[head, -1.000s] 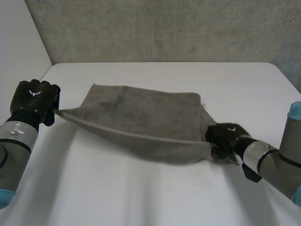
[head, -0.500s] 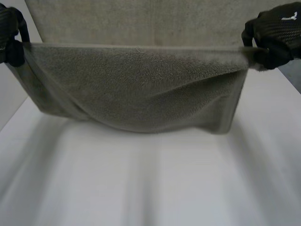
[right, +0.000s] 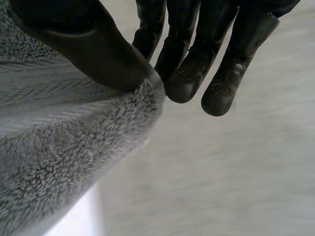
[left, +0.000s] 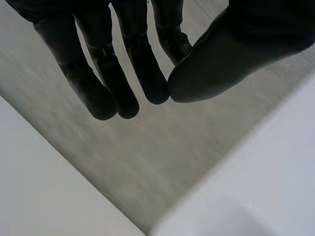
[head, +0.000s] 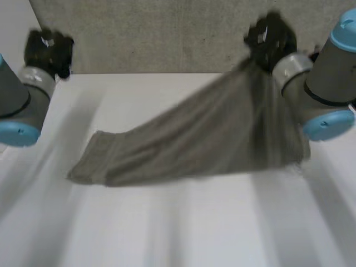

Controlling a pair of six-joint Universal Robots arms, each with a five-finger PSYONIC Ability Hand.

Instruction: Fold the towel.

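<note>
A grey towel hangs slanting from my right hand, which is raised at the back right. Its far end lies on the white table toward the left. In the right wrist view the thumb and fingers pinch a corner of the towel. My left hand is raised at the back left, apart from the towel. In the left wrist view its fingers meet the thumb with nothing between them.
A grey concrete wall stands behind the table's far edge. A pale side wall rises at the left. Both forearms with light-blue caps reach in from the sides.
Half a second ago both hands held the towel stretched high between them. Now the left hand has let go, and that end has dropped to the table. The right hand still holds its corner.
</note>
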